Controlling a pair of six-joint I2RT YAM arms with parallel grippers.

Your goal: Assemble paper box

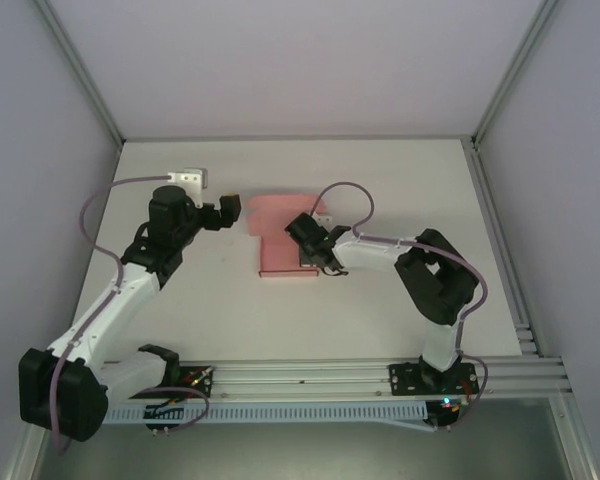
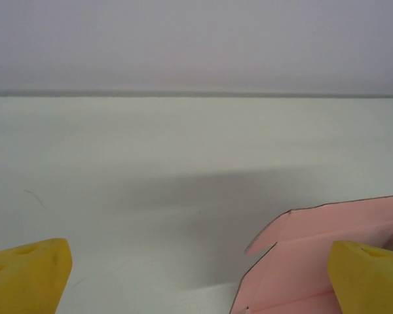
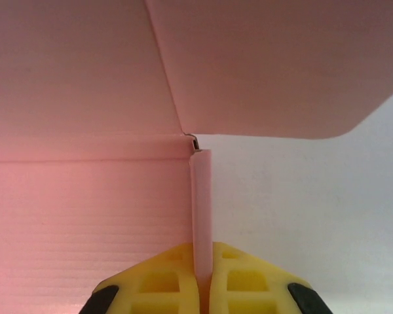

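Note:
The paper box [image 1: 277,232] is a pink creased card cutout lying mostly flat at the middle of the white table. My right gripper [image 1: 317,253] is at its right edge. In the right wrist view the gripper [image 3: 202,265] is shut on a thin side flap [image 3: 201,196] standing on edge between the yellow fingers [image 3: 249,278], with the flat panel [image 3: 85,216] to the left and a wider flap [image 3: 281,65] above. My left gripper [image 1: 231,212] hovers just left of the card, open. In the left wrist view its yellow fingers [image 2: 26,275] stand wide apart, and the card's corner [image 2: 314,242] lies by the right finger.
Grey enclosure walls [image 1: 280,60] surround the table on three sides. An aluminium rail [image 1: 310,385] carrying both arm bases runs along the near edge, and another rail [image 1: 505,260] lines the right side. Bare tabletop [image 1: 280,320] lies in front of the card.

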